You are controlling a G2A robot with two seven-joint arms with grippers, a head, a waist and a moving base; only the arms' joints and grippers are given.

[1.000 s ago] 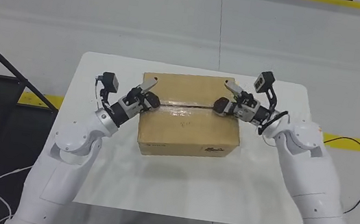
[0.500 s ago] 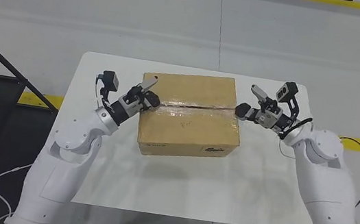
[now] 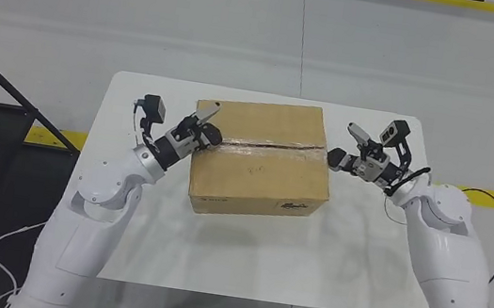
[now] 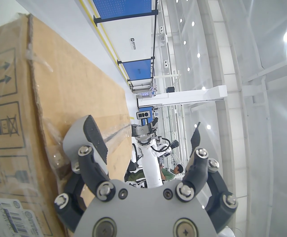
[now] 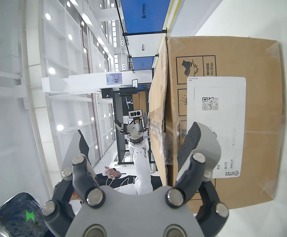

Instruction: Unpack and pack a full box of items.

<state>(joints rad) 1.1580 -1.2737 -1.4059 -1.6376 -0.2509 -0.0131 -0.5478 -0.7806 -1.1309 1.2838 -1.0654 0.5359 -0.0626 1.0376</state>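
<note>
We've got the taped box (image 3: 260,161) sitting on the counter (image 3: 215,245). Left hand (image 3: 212,121) is spread wide at its seam end, maybe touching; right hand (image 3: 340,142) is wide too, just beside the opposite end.

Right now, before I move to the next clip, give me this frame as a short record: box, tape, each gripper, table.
box: brown cardboard, flaps shut, standing mid-table
tape: clear strip along the top centre seam
left gripper: open, over the box's left end by the seam; contact unclear
right gripper: open, just off the box's right end, facing the seam
table: white top, carrying the box
</note>
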